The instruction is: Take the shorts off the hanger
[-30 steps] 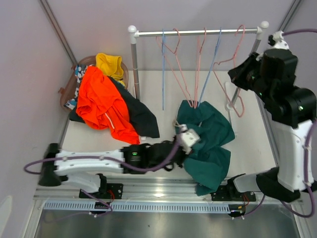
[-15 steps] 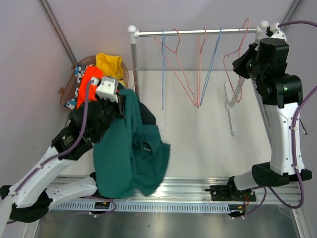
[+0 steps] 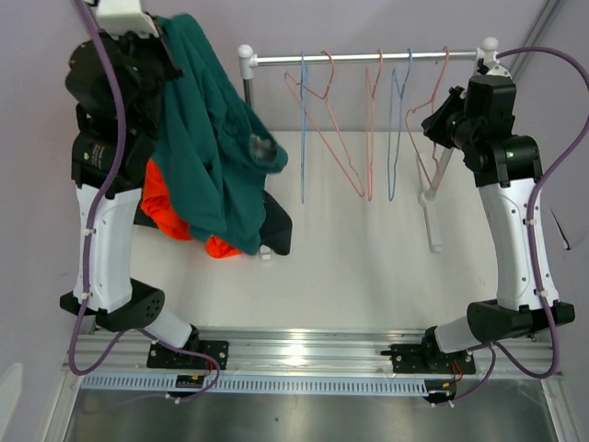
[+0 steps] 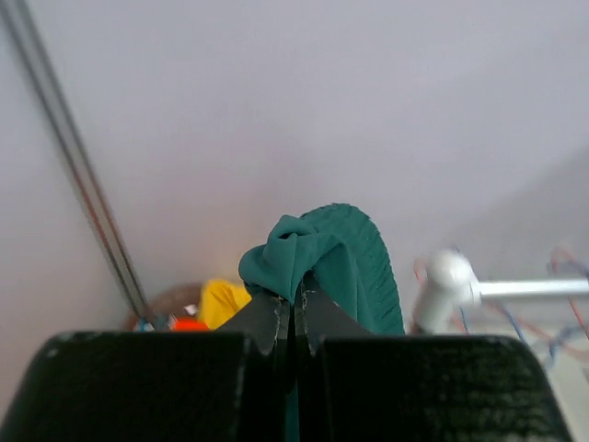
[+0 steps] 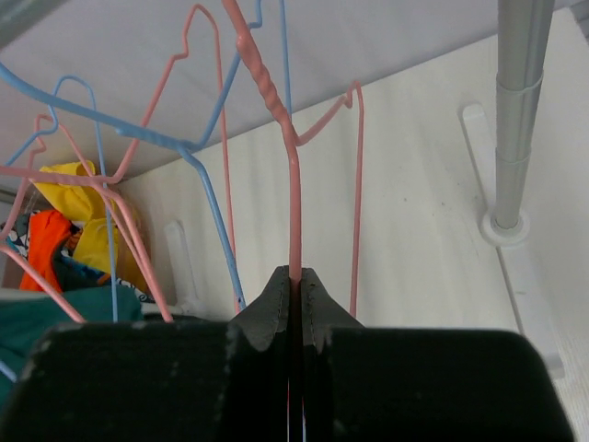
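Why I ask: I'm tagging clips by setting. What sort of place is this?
Probably a robot lab test cell, not a home: two arms bolted to a metal rail at the table edge, bare walls close around, and a small rack of wire hangers as a prop.

One camera looks down from high behind; both wrist cameras, close-in, share its clothes rack (image 3: 368, 59).

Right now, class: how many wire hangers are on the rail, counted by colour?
Pink hangers: 3
Blue hangers: 2
Total: 5
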You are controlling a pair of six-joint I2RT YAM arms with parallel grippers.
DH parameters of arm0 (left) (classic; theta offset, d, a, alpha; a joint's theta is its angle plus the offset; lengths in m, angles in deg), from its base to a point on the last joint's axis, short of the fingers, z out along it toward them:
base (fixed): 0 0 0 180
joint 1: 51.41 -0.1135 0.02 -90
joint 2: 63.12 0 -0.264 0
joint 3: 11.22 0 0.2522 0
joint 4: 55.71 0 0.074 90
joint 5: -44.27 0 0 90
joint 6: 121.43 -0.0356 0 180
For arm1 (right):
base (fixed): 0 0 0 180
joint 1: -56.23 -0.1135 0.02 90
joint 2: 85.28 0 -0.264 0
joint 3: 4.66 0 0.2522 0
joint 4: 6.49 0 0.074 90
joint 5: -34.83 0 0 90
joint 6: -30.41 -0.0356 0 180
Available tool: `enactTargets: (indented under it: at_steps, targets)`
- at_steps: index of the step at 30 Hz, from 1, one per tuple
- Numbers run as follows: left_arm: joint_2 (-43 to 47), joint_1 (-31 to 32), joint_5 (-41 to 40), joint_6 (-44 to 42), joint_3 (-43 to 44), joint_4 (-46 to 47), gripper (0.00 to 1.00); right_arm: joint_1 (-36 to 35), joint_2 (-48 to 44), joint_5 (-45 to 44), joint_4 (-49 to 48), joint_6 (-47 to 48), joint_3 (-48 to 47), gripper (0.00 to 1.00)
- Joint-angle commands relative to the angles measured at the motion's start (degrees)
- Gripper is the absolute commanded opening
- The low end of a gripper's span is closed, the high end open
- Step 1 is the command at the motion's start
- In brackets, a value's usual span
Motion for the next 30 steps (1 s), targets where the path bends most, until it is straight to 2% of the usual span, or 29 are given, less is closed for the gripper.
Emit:
enactTargets:
  at_steps: [1,3,5,8,9,12,13,17,18,20,21,23,24,25,27,29,30]
  targets:
    - [-3.24,-4.52,-8.06,-7.73,6.49,5.18,0.0,0.27,-0.58,2.52,-3.77,0.6,2.03,0.0]
    - [-5.34,-5.67,-14.72,-11.77,6.49,11.25,0.0,0.27,-1.1,2.7,-3.86,0.86,2.91,0.0]
    - [-9.12,-7.78,-17.04,-15.39,5.8,12.85,0.0,0.35,-2.06,2.79,-5.08,0.95,5.11,0.0]
    - [-12.73,-11.2,-19.59,-11.71,3.86,10.84,0.02,0.35,-2.51,2.88,-5.44,1.13,6.96,0.0]
    - [-13.78,-11.91,-20.21,-8.91,3.68,7.61,0.04,0.27,-2.51,2.97,-5.53,1.21,7.31,0.0]
    - [-16.87,-13.32,-16.02,-2.67,2.46,1.1,0.17,0.35,-3.21,2.88,-6.41,1.13,9.24,0.0]
    - [-17.39,-13.41,-14.95,-1.95,1.84,0.64,0.27,0.27,-3.39,2.97,-6.67,1.04,9.77,0.0]
    - [-21.43,-14.02,-13.71,0.33,0.33,-0.76,0.45,0.27,-4.27,3.76,-7.64,0.16,12.23,0.0]
    - [-22.57,-14.55,-12.93,1.39,0.34,-2.16,0.55,0.27,-4.62,3.76,-7.73,0.07,12.58,0.0]
    - [-25.55,-16.92,-9.77,6.11,0.6,-4.1,0.66,0.27,-4.8,3.67,-7.82,0.25,13.02,0.0]
    - [-26.7,-18.75,-7.93,7.88,1.21,-6.98,0.76,0.27,-4.8,3.58,-7.82,0.42,12.94,0.0]
    - [-29.07,-20.08,-3.7,11.92,1.3,-10.33,0.87,0.27,-4.8,3.41,-7.73,0.69,12.85,0.0]
    - [-29.43,-20.79,-2.56,12.73,0.96,-10.87,0.95,0.35,-4.54,3.15,-7.73,0.86,12.76,0.0]
    - [-29.7,-20.88,-0.29,13.17,0.34,-11.49,0.99,0.27,-4.36,3.06,-7.64,0.86,12.67,0.0]
    - [-28.66,-20.79,1.48,14.4,-0.71,-12.37,0.99,0.35,-4.09,3.05,-7.82,0.86,12.67,0.0]
    - [-26.46,-20.53,3.24,15.72,-5.54,-12.11,0.99,0.35,-3.83,2.88,-7.82,0.78,12.76,0.0]
    - [-22.97,-19.83,3.6,15.81,-7.29,-10.72,0.99,0.35,-3.74,2.44,-7.64,0.78,12.85,0.0]
